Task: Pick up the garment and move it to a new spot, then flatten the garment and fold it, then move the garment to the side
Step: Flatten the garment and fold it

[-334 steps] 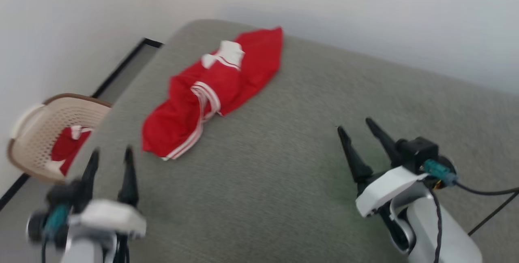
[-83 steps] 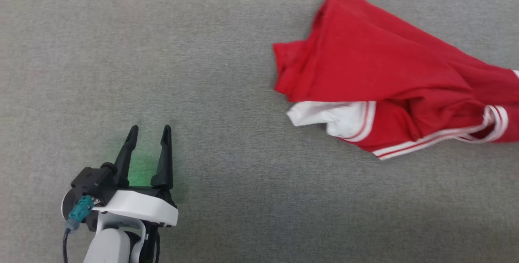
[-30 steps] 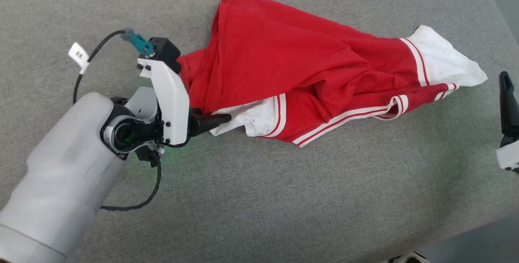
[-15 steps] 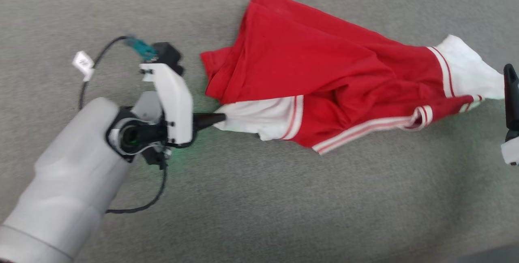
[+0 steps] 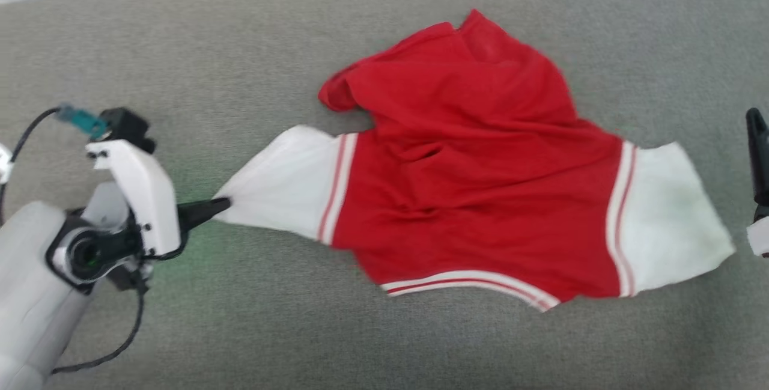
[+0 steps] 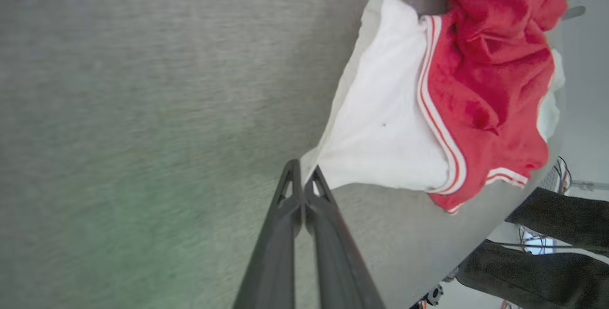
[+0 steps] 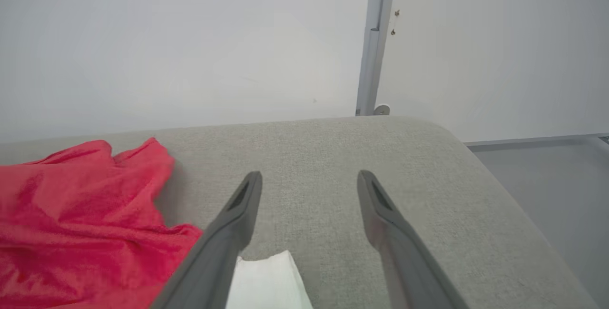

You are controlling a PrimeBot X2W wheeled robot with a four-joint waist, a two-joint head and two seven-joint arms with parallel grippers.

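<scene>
The garment [image 5: 474, 167], bright red with white sleeves and striped trim, lies spread across the grey cushion [image 5: 240, 330]. My left gripper [image 5: 223, 204] is shut on the tip of its left white sleeve [image 5: 282, 185], stretching the fabric into a point. From the left wrist, the two fingers press together on the corner of that white sleeve [image 6: 380, 128], with the red body [image 6: 495, 71] beyond. My right gripper [image 7: 309, 178] stands open above the cushion by the right white sleeve [image 7: 266, 280], touching nothing; one of its fingers [image 5: 758, 155] shows at the head view's right edge.
A pale wall [image 7: 190, 42] rises behind the cushion. The cushion's rounded end [image 7: 456, 142] drops to a grey floor [image 7: 547, 180] on the right. In the left wrist view, dark legs of a person [image 6: 547, 233] stand past the cushion's edge.
My left gripper has shut on the white sleeve and pulled it leftward. The garment has opened out from a bunched heap, and the head camera has shifted.
</scene>
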